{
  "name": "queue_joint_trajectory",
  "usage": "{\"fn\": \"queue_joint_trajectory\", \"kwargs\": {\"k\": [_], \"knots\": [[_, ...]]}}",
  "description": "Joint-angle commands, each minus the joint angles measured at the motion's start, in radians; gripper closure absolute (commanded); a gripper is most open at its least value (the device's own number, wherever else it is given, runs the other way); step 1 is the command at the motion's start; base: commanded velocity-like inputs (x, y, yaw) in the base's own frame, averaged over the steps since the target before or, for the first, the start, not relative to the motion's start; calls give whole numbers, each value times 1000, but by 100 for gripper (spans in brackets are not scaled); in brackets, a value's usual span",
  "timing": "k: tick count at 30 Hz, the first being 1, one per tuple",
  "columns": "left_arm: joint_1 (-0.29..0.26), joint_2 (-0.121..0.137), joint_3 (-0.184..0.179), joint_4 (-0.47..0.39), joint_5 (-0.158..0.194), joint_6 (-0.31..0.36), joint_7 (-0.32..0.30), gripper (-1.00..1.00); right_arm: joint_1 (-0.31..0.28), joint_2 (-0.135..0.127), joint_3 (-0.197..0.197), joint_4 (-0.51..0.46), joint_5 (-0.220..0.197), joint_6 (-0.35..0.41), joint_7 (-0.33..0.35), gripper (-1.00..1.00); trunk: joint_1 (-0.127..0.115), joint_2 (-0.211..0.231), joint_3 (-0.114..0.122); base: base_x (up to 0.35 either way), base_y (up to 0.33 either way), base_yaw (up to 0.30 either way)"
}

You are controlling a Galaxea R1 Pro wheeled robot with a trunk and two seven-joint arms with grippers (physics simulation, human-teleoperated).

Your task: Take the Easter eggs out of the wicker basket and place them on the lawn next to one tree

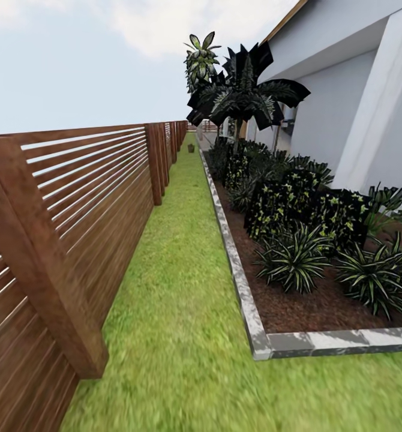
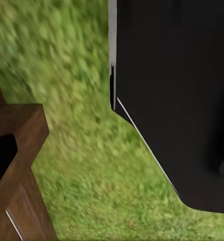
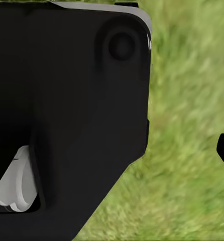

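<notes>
Narrow strip of short green lawn (image 1: 183, 288) beside brown slatted wooden fence (image 1: 75, 210); I see no eggs placed, gripper states indiscernible

Lawn (image 1: 183, 336) beside slatted fence (image 1: 75, 216)

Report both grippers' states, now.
Left gripper: cannot be told; its wrist view has a black robot part over the lawn.
Right gripper: cannot be told; likewise a black robot part over grass.
</notes>
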Motion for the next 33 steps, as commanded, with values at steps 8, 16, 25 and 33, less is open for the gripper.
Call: {"fn": "queue_joint_trajectory", "kwargs": {"k": [8,16,25,33], "knots": [[0,0,0,-1,0,0,0,-100,0,0,0,0,0,0,0,-100,1,-1,7,314,131,0],[0,0,0,-1,0,0,0,-100,0,0,0,0,0,0,0,-100,1,-1,7,316,108,0],[0,0,0,-1,0,0,0,-100,0,0,0,0,0,0,0,-100,1,-1,13,323,6,-99],[0,0,0,-1,0,0,0,-100,0,0,0,0,0,0,0,-100,1,-1,22,323,0,-141]]}}
